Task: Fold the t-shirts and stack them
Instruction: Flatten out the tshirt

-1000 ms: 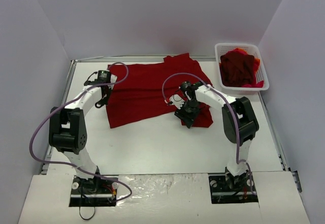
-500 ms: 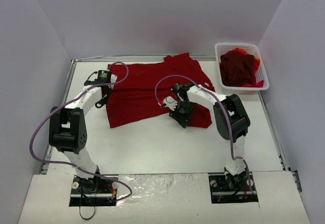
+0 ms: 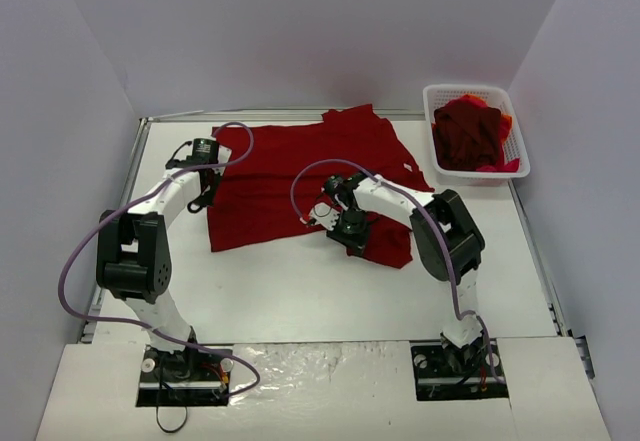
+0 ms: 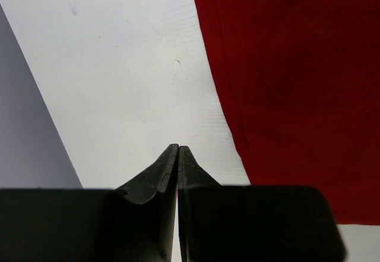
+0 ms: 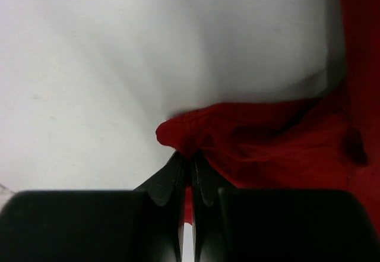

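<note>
Tabletop (image 3: 300, 281) white, red t-shirt (image 3: 280, 171) spread, walls (image 3: 300, 31) pale

Spread t-shirt (image 3: 280, 171) plain dark red — basket (image 3: 470, 88) white mesh, its shirts (image 3: 468, 133) maroon and orange-red.

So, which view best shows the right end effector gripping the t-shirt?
Right wrist: the right end effector is shut on a fold of the t-shirt. The top view hides the pinch under the arm; left wrist shows only the shirt's edge.

- White flat table (image 3: 300, 281): one dark red cloth t-shirt (image 3: 280, 171) lies spread over its far middle.
- White plastic mesh basket (image 3: 468, 88) stands at the far right.
</note>
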`<state>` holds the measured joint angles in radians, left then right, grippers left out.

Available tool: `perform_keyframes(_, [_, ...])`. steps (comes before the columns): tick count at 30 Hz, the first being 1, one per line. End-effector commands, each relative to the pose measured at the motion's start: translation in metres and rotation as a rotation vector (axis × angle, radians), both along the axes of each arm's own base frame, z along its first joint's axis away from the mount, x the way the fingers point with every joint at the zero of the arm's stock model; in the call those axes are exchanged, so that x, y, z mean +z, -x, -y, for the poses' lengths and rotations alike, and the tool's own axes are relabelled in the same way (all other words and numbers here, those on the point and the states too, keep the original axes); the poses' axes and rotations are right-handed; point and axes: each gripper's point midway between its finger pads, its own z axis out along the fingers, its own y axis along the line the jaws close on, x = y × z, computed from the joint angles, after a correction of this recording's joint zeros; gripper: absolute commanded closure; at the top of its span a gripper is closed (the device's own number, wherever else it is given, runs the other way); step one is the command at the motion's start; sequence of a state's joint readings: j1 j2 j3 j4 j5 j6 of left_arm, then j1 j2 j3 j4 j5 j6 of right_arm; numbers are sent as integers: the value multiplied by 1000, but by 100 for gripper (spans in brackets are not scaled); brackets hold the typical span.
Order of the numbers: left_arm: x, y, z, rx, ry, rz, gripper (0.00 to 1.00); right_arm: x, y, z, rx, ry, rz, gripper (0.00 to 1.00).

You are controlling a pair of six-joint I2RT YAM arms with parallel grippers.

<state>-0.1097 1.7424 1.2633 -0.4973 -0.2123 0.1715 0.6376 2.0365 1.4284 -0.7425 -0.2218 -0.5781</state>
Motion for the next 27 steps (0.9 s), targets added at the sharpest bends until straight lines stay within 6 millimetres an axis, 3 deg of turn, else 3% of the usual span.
perform_keyframes(1, [25, -4, 0, 5, 14, 70, 98, 13, 50, 0, 66, 19, -142, 100])
perform_keyframes(6, [27, -4, 0, 7, 16, 72, 98, 24, 74, -14, 131, 8, -175, 100])
perform_keyframes(16, [28, -2, 1, -2, 19, 70, 98, 28, 102, -19, 171, -17, -296, 96])
perform_keyframes(17, [28, -2, 1, -1, 20, 70, 98, 28, 104, -20, 175, -16, -301, 91])
perform_keyframes(18, [27, -2, 1, -3, 20, 68, 98, 28, 105, -19, 177, -12, -300, 73])
perform_keyframes(23, [27, -2, 3, -10, 27, 66, 98, 48, 97, -31, 172, -64, -265, 55])
perform_keyframes(27, [29, -2, 4, -12, 31, 71, 98, 90, 88, -45, 170, -144, -204, 53])
